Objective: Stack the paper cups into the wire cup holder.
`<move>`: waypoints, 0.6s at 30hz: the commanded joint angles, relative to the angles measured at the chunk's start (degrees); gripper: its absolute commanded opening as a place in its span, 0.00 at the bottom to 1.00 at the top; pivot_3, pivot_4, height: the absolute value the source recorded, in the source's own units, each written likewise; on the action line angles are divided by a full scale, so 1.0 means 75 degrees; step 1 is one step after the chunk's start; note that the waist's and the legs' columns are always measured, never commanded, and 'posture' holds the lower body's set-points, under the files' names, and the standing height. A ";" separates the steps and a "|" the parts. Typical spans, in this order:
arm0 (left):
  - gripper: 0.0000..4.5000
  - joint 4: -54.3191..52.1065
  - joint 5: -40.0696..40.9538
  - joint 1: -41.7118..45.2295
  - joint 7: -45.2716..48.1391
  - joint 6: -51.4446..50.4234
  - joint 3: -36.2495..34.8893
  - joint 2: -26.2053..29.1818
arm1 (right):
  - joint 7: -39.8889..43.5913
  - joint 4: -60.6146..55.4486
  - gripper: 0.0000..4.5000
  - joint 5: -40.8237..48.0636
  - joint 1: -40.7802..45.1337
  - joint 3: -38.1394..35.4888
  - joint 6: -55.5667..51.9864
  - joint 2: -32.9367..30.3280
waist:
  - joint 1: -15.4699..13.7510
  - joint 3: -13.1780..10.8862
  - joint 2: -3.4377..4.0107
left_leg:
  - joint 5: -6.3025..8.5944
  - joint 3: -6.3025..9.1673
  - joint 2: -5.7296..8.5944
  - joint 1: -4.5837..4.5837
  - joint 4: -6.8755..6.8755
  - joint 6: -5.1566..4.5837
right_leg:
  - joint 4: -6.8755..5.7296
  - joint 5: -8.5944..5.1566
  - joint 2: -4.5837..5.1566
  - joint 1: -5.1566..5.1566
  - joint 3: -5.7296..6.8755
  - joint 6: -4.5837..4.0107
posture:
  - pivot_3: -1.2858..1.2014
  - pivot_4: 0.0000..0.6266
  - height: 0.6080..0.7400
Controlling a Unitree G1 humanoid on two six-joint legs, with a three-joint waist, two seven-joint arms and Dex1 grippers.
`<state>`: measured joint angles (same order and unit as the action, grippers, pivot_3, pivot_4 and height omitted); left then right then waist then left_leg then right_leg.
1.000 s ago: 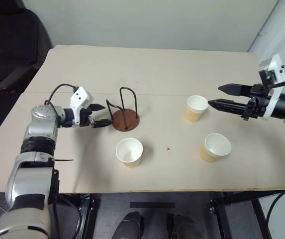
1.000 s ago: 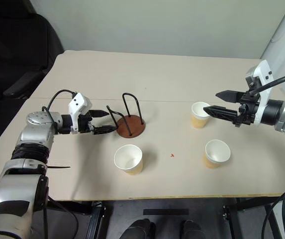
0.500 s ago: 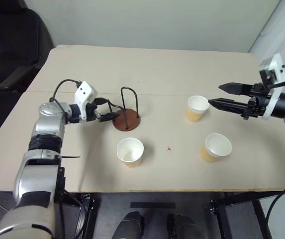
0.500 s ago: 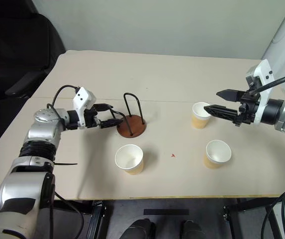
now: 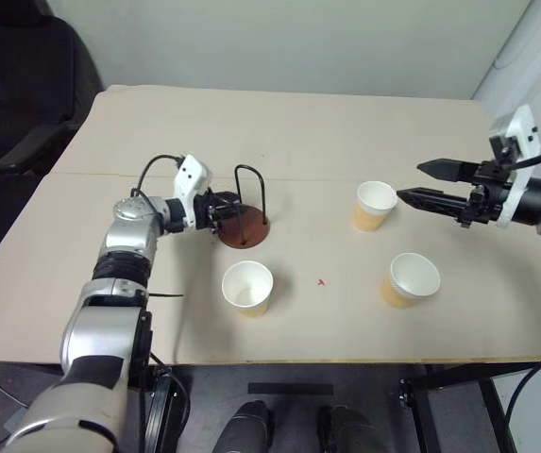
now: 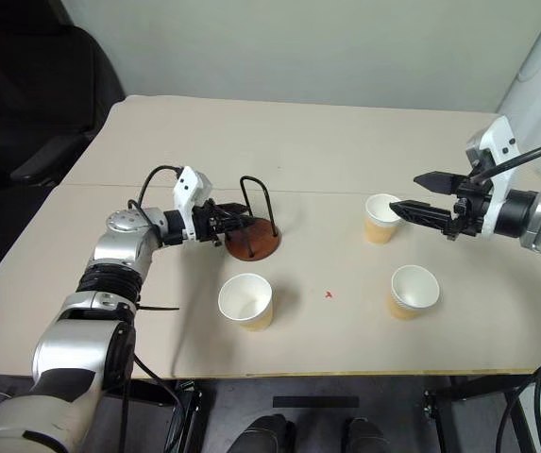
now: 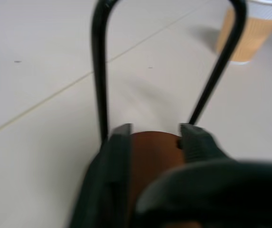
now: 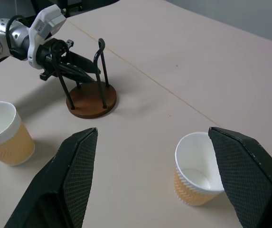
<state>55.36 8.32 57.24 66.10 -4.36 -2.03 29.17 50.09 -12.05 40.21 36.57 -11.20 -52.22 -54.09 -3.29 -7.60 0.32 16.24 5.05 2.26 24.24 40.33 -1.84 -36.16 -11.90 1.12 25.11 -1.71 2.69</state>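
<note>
The wire cup holder (image 5: 247, 231), a red-brown disc with black wire loops, stands left of the table's middle. My left gripper (image 5: 228, 213) reaches in from the left and is closing on the holder's near wire loop, with its fingers (image 7: 119, 142) over the disc. The far loop (image 7: 100, 71) stands upright. Three paper cups stand upright and apart: one (image 5: 247, 288) in front of the holder, one (image 5: 374, 206) to the right and one (image 5: 412, 278) near the front right. My right gripper (image 5: 410, 182) hovers open just right of the right-hand cup (image 8: 197, 175), holding nothing.
The tan table (image 5: 289, 123) has bare room behind the holder. A small red mark (image 5: 320, 281) lies between the front cups. A dark chair (image 5: 15, 85) stands off the table's left rear corner.
My left gripper has moved right, up to the holder, and partly closed from wide open at its near loop. The right arm and the cups have stayed in place.
</note>
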 commanded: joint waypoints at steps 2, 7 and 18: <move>0.01 -0.0236 0.0126 0.0466 0.0559 -0.0188 0.0022 0.0026 | 0.0007 -0.0308 0.84 0.0010 -0.0039 -0.0303 0.0103 -0.0217 | -0.0013 0.0000 0.0000 | 0.0000 0.0001 0.0000 0.0000 0.0002 0.0000 | -0.0001 0.0000 0.0000 0.0000 0.0000 0.0000 | 0.52 0.24 1.00; 0.01 -0.0018 -0.0018 0.0986 0.0895 -0.0111 0.0146 0.0093 | -0.0028 -0.0397 0.84 0.0065 -0.0104 -0.0398 0.0068 -0.0284 | -0.0032 0.0000 0.0000 | 0.0000 0.0001 0.0001 0.0003 0.0012 0.0000 | -0.0002 0.0001 0.0001 -0.0002 0.0000 0.0002 | 0.52 0.24 1.00; 0.01 0.0475 -0.0031 0.1964 0.1305 0.0046 0.0215 -0.0376 | -0.0243 -0.0809 0.84 0.0215 -0.0460 -0.0774 -0.0093 -0.0300 | -0.0039 0.0000 0.0000 | 0.0000 0.0001 0.0001 0.0005 0.0007 0.0000 | 0.0002 0.0002 0.0002 -0.0002 -0.0001 0.0004 | 0.52 0.24 1.00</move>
<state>59.47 7.59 69.90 75.03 -5.01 -0.08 26.71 48.91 -16.26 40.92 32.87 -13.78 -52.98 -55.24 -3.59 -7.60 0.32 16.24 5.05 2.26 24.29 40.38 -1.84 -36.15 -11.88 1.14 25.10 -1.71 2.72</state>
